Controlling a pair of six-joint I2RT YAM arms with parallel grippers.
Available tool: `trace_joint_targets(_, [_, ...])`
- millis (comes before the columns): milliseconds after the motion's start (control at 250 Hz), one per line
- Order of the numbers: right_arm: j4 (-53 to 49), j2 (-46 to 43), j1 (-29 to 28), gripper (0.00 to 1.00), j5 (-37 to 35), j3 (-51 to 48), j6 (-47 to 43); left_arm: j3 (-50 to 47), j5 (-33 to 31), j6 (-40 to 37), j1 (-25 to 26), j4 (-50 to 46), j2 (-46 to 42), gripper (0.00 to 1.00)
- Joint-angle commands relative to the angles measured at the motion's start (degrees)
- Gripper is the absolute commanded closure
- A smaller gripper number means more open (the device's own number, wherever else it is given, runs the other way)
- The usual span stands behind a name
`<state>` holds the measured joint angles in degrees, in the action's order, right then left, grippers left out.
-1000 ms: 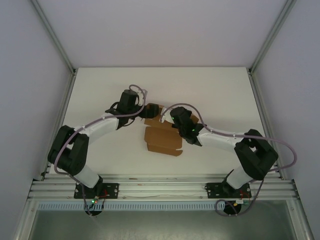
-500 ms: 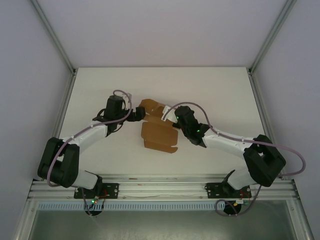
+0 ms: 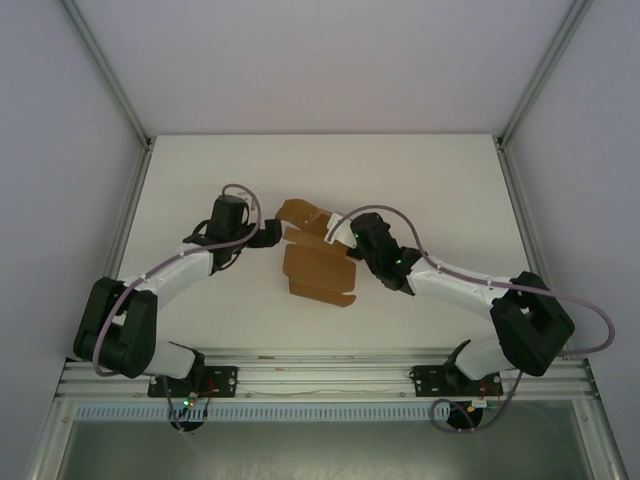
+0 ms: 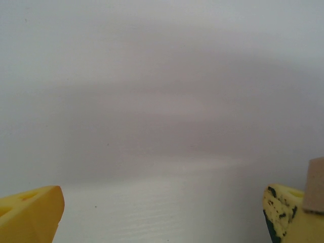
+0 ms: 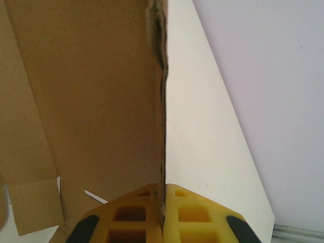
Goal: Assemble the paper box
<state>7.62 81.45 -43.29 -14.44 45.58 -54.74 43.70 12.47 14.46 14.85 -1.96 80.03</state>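
1. Tan cardboard, the paper box (image 3: 318, 268) lies part-folded on the white bench (image 3: 450, 180), middle of the top view.
2. My right end effector (image 5: 163, 216) is pinched tight on one upright panel edge, bottom centre of its wrist view.
3. My left end effector (image 4: 162, 212) gapes wide, gripping nothing; a cardboard corner shows by its lower-right finger.
4. Folding well, I judge, means clamping that panel firmly and pushing along the crease.
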Motion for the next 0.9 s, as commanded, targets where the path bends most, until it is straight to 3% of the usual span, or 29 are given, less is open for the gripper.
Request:
trace_joint_targets(0, [-0.9,-1.1,0.3,1.0,1.1,0.1,1.9,-0.4,5.3,-1.1,-0.3,0.2,-0.5,0.0])
trace_joint_targets(116, [-0.7,-0.7,0.3,1.0,1.3,0.4,2.3,-0.8,12.4,-2.3,1.2,2.7,1.6,0.0])
trace_joint_targets(340, [-0.5,-2.3,0.3,1.0,3.6,0.4,3.5,-0.4,13.2,-3.0,2.9,4.3,2.9,0.0])
trace_joint_targets(468, [0.2,-2.7,0.4,1.0,4.4,-0.1,4.0,-0.9,17.2,-2.9,3.2,7.4,2.6,0.0])
trace_joint_targets(624, [0.5,-2.7,0.4,1.0,5.5,-0.1,4.6,1.7,13.4,-4.1,5.7,4.9,6.9,0.0])
trace_joint_targets(895, [-0.3,-2.7,0.4,1.0,6.0,-0.1,4.2,4.3,13.9,-2.0,7.5,6.4,11.9,0.0])
